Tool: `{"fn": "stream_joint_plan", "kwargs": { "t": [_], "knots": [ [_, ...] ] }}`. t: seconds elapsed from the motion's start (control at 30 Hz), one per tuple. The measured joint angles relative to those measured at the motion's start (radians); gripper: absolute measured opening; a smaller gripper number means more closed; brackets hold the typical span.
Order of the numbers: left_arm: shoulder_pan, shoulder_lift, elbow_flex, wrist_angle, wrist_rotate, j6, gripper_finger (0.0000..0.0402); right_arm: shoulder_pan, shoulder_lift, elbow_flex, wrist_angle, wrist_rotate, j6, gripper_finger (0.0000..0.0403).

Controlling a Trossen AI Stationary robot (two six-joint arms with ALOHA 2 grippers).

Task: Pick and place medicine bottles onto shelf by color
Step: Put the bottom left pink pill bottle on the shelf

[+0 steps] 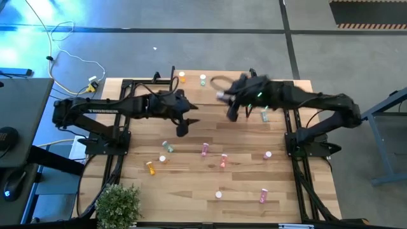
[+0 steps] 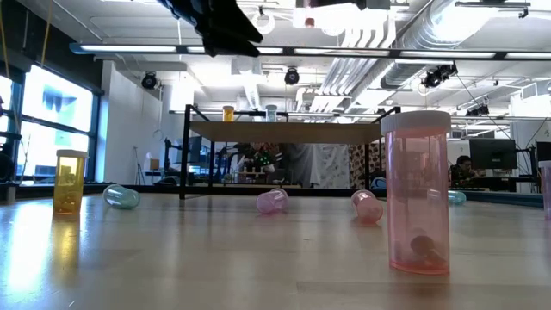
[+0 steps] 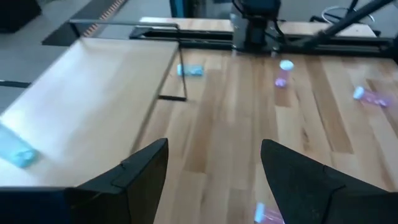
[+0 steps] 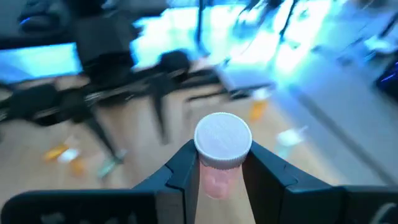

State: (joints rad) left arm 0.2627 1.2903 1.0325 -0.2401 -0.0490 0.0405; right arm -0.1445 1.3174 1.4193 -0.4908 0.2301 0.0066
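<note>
Pink bottle [image 4: 221,155] is clamped in the right jaws [image 4: 217,163], cap toward the wrist camera, its long axis running across the fingers, carried above the shelf [image 1: 248,89]. Left jaws [image 3: 211,180], spread and empty, are held beside the shelf, farther off.

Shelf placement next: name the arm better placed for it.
Right. Its end effector already grips a pink bottle and is over the shelf. The left end effector is open and holds nothing.
</note>
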Motion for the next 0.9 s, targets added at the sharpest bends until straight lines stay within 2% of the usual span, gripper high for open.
{"fn": "stream_joint_plan", "kwargs": {
  "t": [0.17,0.33,0.43,0.5,0.73,0.9],
  "knots": [
    [0.052,-0.023,0.0,0.004,0.0,0.0,0.0246,-0.177,-0.081,-0.003,0.038,-0.03,-0.116,0.0094],
    [0.098,-0.032,0.0,0.004,0.0,-0.002,0.0246,-0.382,-0.099,-0.121,0.171,-0.233,-0.134,0.0094],
    [0.12,-0.032,0.0,0.005,0.0,-0.002,0.0246,-0.464,-0.086,-0.211,0.278,-0.338,-0.104,0.0094],
    [0.131,-0.032,0.0,0.004,0.0,-0.002,0.0246,-0.496,-0.075,-0.261,0.353,-0.395,-0.093,0.0094],
    [0.151,-0.032,0.0,0.005,-0.081,-0.011,0.0246,-0.524,0.02,-0.354,0.489,-0.467,-0.121,0.0094],
    [0.15,-0.032,0.0,0.004,-0.139,-0.01,0.0246,-0.523,0.115,-0.362,0.497,-0.478,-0.166,0.0094]
  ]
}}
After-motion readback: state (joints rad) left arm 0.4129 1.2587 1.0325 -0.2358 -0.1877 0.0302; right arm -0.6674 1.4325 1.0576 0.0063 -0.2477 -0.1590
